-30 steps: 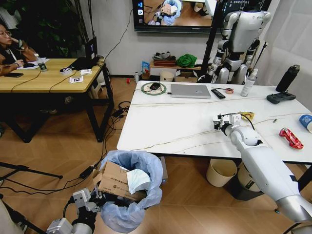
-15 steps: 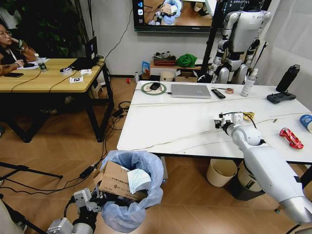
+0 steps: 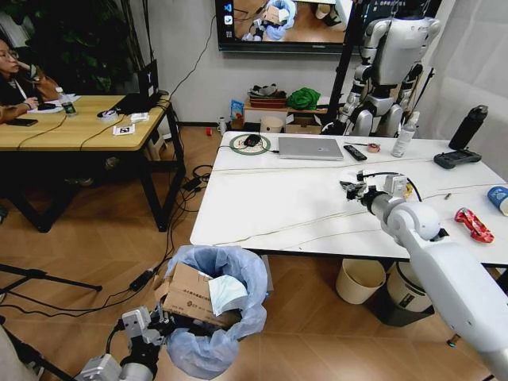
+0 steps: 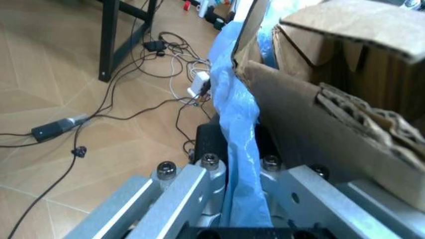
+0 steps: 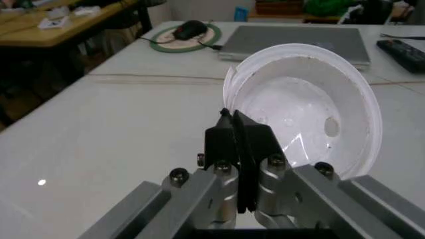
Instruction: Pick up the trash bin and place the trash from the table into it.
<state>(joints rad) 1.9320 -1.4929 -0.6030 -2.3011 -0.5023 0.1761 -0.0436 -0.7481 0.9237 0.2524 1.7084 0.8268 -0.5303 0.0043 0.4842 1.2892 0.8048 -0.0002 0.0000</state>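
Trash bin (image 3: 216, 313): down on the floor side, right against the left hand, blue bag puffing over the rim, brown cardboard (image 3: 188, 295) and a white paper wad (image 3: 225, 292) stuffed inside
Left hand (image 4: 234, 164): clamped tight on the bin's blue bag edge, cardboard just beside its fingers
Right hand (image 5: 238, 137): out over the white counter (image 3: 278, 202), fingers pinched on the rim of a white plastic cup (image 5: 309, 107), its open mouth facing the wrist camera
Other trash: red wrapper (image 3: 474, 225) and blue-white paper cup (image 3: 498, 198) on the counter, well off to the right hand's outer side
Beyond the right hand: silver laptop (image 3: 310, 148), black remote (image 3: 355, 152)
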